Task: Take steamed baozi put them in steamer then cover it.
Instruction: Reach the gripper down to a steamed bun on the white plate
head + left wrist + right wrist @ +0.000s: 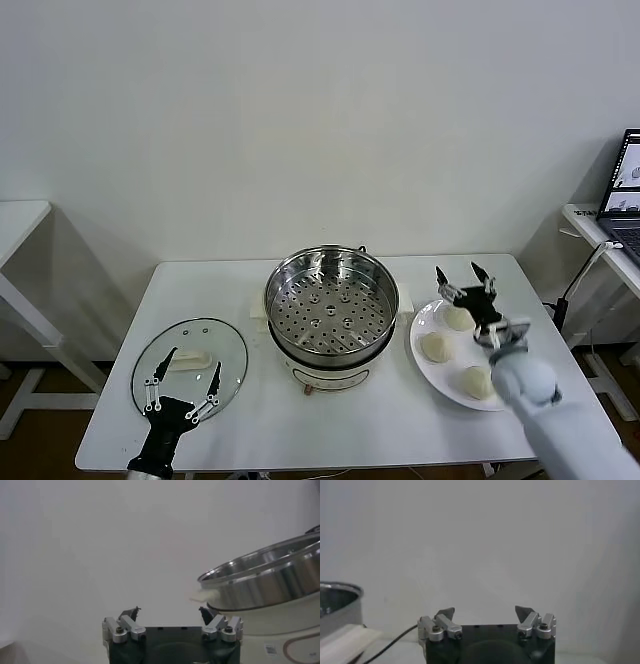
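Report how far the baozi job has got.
Nothing done: the steamer is empty, its lid lies on the table. Three baozi show on the plate; a fourth may be hidden. In hand: the open right gripper hovers over them; the left gripper, open, over the lid. Left: loading, covering.

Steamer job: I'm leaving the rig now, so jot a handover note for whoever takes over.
Left gripper: open, above the glass lid lying on the table's left.
Right gripper: open, empty, above the plate right of the steamer.
Three baozi visible on the plate.
Done: nothing; steamer empty, uncovered.
Left: load baozi, then cover.
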